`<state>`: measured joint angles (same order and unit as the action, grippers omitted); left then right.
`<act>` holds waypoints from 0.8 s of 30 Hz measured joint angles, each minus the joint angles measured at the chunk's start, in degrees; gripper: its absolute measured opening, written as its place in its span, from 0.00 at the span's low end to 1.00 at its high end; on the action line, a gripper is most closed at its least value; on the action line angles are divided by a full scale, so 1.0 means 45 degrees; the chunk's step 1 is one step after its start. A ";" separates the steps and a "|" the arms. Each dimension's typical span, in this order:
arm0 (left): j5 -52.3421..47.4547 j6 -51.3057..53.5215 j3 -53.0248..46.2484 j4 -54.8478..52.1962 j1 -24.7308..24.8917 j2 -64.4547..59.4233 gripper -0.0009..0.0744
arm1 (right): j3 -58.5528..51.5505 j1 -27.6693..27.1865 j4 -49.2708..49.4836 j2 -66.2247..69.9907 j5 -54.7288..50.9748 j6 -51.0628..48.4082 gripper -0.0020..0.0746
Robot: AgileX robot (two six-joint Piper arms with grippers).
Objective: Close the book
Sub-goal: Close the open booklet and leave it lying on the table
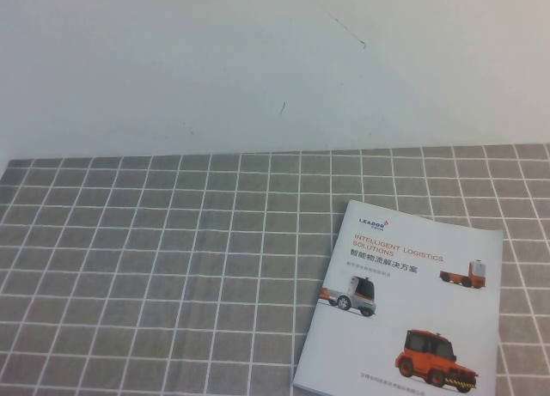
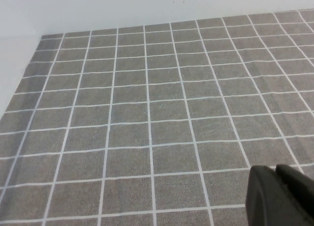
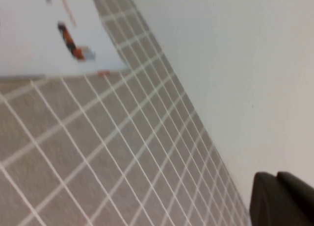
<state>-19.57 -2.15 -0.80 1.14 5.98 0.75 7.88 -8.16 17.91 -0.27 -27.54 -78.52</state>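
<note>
One book (image 1: 404, 306), lying flat with the cover up and already shut, on the right near side of the grey tiled mat (image 1: 172, 267). We count three vehicles printed on the cover: one white and two orange. The book's near edge is cut off by the bottom of the high view, so we can't see its full outline.

Two grippers, neither visible in the high view. The left gripper (image 2: 277, 194) shows only as a dark block in the corner of its own wrist view, over bare mat, with the book out of that view. We can't tell if it's open or closed; nothing visibly held. The right gripper (image 3: 278, 196) is also just a dark block in its wrist view; same there, state unreadable, nothing visibly held.

Only the right wrist view catches the book (image 3: 29, 35) besides the high view: one blurred corner with an orange print. The white wall (image 1: 258, 61) sits behind the mat.
</note>
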 joint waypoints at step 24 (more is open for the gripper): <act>0.0000 0.0000 0.0000 0.0000 0.0000 0.0000 0.01 | -0.2043 0.0000 -0.4274 -0.0096 0.1823 1.3829 0.02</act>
<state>-19.57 -2.15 -0.80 1.14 5.98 0.75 -1.32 -8.16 -1.33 -0.70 -19.33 -16.28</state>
